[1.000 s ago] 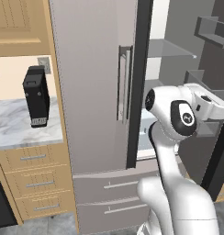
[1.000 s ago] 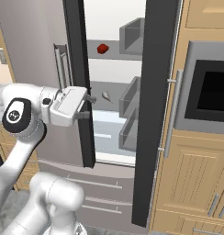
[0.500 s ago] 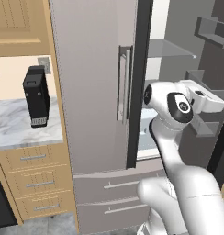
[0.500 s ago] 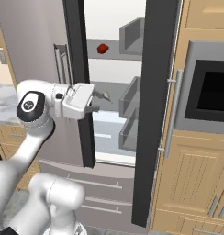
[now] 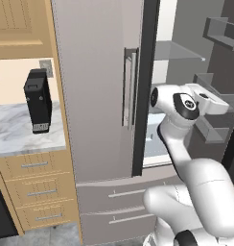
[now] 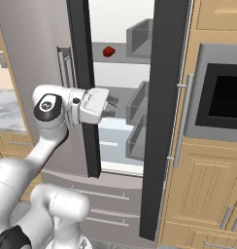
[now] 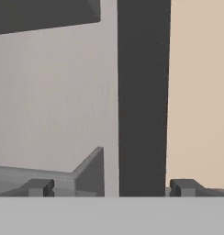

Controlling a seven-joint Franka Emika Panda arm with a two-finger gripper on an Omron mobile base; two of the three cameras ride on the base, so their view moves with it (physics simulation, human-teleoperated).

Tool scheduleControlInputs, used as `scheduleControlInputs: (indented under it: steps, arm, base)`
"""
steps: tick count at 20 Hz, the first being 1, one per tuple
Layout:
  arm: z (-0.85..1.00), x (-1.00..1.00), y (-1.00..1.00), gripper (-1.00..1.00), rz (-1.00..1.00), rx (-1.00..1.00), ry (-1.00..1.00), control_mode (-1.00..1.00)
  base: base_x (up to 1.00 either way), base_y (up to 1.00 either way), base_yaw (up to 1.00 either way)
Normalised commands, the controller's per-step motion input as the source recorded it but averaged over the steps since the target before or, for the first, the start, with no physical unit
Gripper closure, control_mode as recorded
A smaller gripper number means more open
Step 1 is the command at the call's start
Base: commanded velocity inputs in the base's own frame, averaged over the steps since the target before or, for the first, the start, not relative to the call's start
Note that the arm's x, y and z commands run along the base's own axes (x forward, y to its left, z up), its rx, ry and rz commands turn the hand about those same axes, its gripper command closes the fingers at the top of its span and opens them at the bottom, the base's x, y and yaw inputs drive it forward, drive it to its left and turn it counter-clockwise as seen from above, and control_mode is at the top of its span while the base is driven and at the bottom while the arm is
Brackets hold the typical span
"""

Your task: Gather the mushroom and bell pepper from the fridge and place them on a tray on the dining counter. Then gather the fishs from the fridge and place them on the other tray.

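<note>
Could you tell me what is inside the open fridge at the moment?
A bell pepper lies on an upper shelf of the fridge. Grey door bins hang inside. The gripper covers part of the middle shelf.

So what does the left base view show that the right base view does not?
Left base view alone: a black appliance on a marbled counter, with wooden drawers below. Right base view alone: the bell pepper on an upper fridge shelf, and a built-in oven in wooden cabinets. Both: the fridge with its right door open, and the arm reaching inside.
</note>
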Motion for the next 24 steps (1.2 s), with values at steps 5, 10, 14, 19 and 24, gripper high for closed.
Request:
scheduleControlInputs:
  steps: [5,10,14,19,24]
  arm:
    - [-0.18,0.35,-0.26,-1.00,0.02,0.00,-0.01,-1.00]
    - [-0.17,0.23,-0.32,-1.00,0.03,0.00,-0.03,-1.00]
    - [-0.15,0.14,-0.34,-1.00,0.03,0.00,-0.01,-1.00]
    - [-0.11,0.08,-0.40,-1.00,0.04,0.00,-0.01,-1.00]
    - [-0.09,0.02,-0.43,-1.00,0.05,0.00,-0.02,-1.00]
  base:
    - [0.00,0.00,0.00]
    - [0.00,0.00,0.00]
    - [0.00,0.00,0.00]
    - [0.00,0.00,0.00]
    - [0.00,0.00,0.00]
